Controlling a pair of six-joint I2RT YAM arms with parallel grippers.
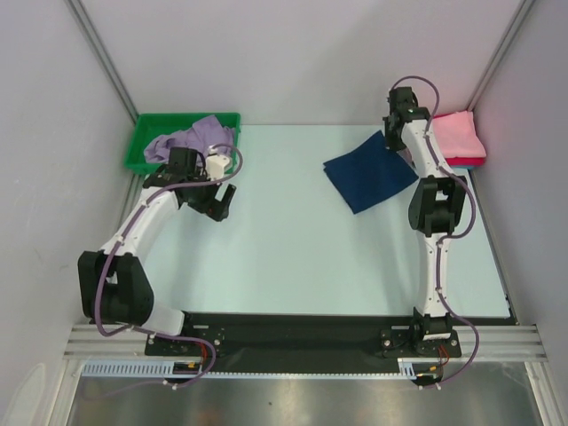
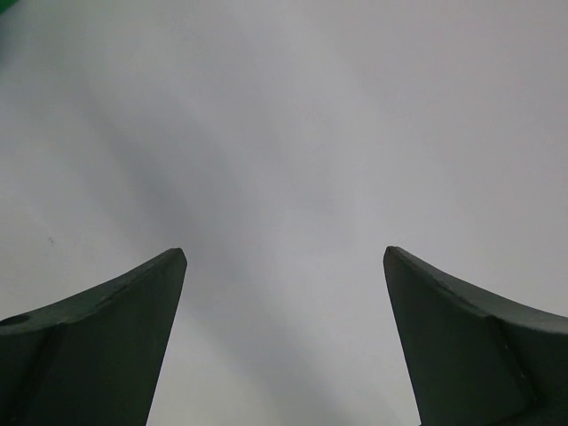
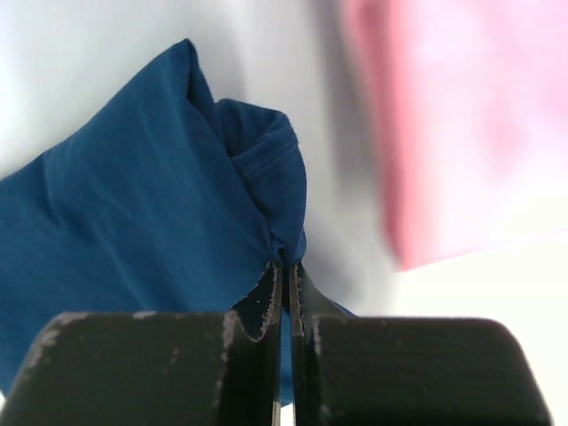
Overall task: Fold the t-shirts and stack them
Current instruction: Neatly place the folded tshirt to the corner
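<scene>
One navy t-shirt (image 1: 371,171), folded, upper centre-right. One lavender t-shirt (image 1: 202,135) bunched in one green bin (image 1: 135,133), upper left. Pink folded t-shirts (image 1: 457,133) stacked upper right. Pale table (image 1: 293,266), white walls (image 1: 293,53). Only the right wrist view shows right gripper (image 3: 286,266) clenched on navy cloth. Left gripper (image 2: 284,257) spread, empty.

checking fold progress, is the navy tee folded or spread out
Folded. The navy t-shirt lies as a compact rectangle on the table, with the right gripper shut on its bunched edge.
</scene>
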